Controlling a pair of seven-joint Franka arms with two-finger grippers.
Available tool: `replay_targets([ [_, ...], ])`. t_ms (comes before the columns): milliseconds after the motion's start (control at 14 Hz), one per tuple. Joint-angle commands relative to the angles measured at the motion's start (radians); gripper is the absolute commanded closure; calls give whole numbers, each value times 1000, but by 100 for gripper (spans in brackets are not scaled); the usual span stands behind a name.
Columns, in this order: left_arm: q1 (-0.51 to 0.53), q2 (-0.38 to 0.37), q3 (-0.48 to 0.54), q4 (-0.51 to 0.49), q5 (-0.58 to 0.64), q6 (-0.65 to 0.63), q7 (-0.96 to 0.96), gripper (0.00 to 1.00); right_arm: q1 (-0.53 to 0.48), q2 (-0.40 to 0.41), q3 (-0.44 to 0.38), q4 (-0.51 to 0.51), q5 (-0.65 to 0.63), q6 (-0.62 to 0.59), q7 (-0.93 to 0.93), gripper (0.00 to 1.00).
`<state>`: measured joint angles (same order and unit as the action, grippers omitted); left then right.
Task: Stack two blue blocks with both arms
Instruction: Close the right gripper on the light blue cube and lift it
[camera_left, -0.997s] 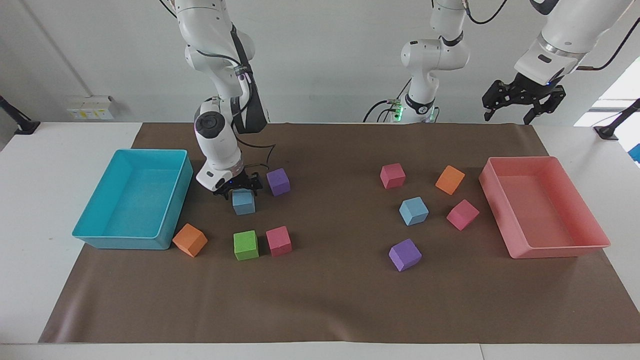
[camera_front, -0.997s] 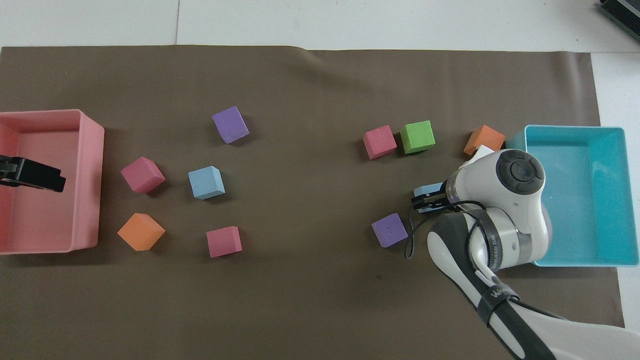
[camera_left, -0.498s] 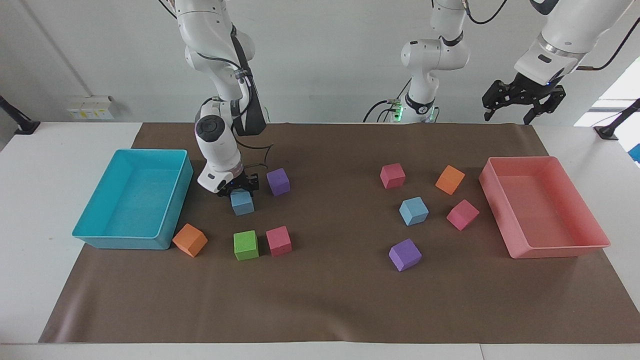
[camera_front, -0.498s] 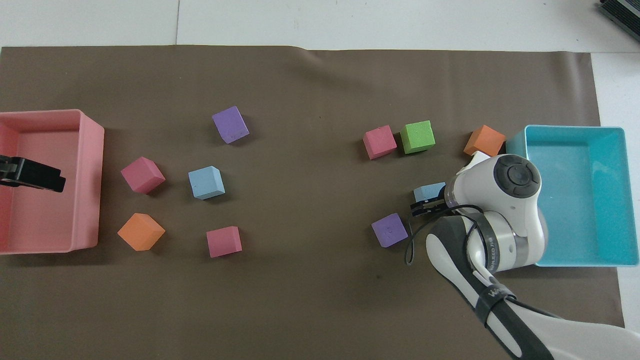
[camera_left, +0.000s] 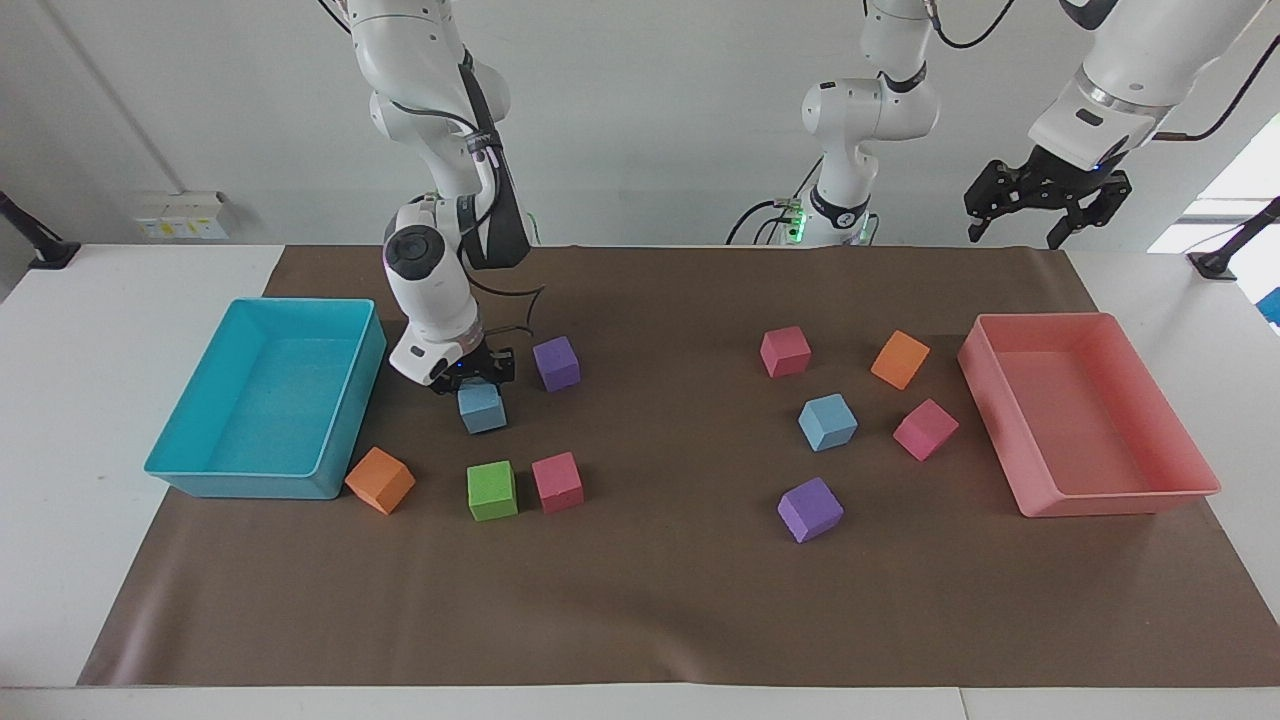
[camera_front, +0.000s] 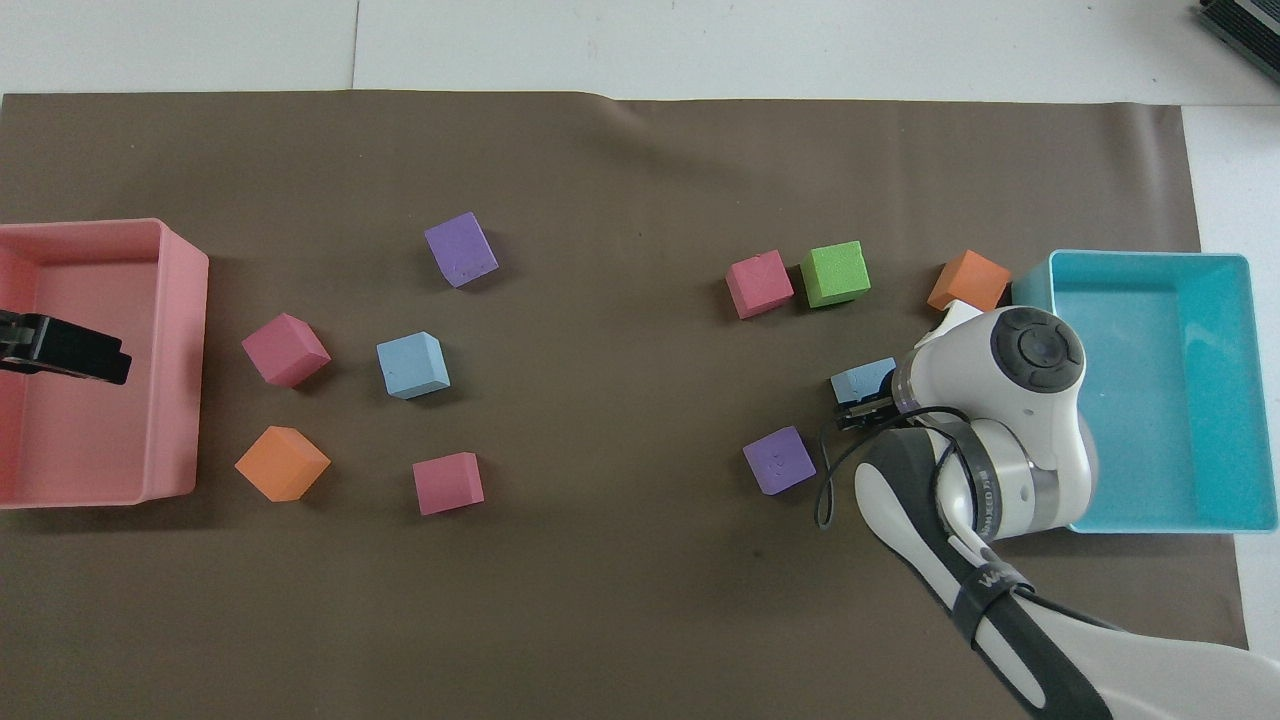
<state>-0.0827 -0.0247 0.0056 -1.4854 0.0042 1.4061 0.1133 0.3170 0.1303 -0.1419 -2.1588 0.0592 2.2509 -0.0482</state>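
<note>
The right gripper (camera_left: 480, 383) has its fingers clamped on opposite side faces of a small sky-blue foam cube (camera_left: 482, 409); light, soft, matte, it should take a gentle squeeze. The second sky-blue foam cube (camera_left: 827, 422) sits untouched, well apart. The left gripper (camera_left: 1043, 215) waits, fingers spread, holding nothing.

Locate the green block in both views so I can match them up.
Facing view: the green block sits low in the picture, in its left half, on the brown mat.
Overhead view: the green block sits in the upper right part of the picture.
Shared landmark: in both views a pink block lies right beside it, and the orange block by the cyan tray flanks it on its other flank.
</note>
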Motion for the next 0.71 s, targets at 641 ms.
replay_targets([
  [641,18,-24,-9,-24,-10,-1,-6,0,57,32,7,339,5,-249,183,100],
])
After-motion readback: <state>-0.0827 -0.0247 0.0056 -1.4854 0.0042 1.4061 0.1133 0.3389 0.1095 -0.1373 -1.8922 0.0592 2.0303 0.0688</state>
